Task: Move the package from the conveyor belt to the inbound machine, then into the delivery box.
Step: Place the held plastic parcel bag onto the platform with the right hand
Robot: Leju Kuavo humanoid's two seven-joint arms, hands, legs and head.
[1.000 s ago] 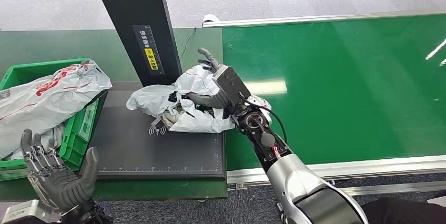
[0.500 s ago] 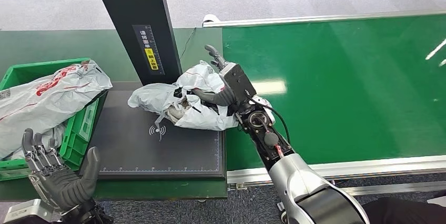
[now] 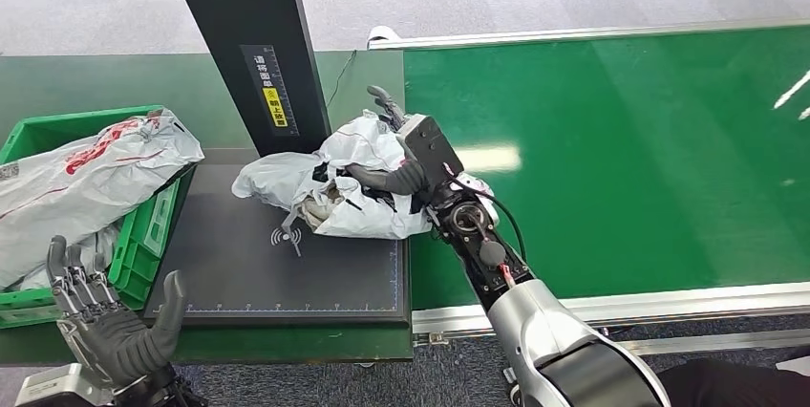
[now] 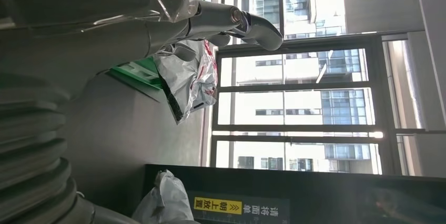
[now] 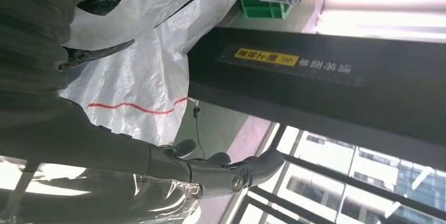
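The package, a crumpled white plastic bag with black print, lies on the dark plate of the inbound machine, at its far right corner beside the conveyor belt. My right hand grips it, thumb across the front and fingers reaching over the back; the right wrist view shows the white bag against the palm. My left hand hovers open, fingers spread, near the plate's front left corner. The green delivery box stands left of the plate.
The machine's black pillar with a yellow label rises just behind the package. White bags with red print fill the delivery box. The green belt stretches away to the right, edged by a metal rail.
My right hand and the package shifted slightly right and up on the plate, then settled back a little. My left hand sank slightly.
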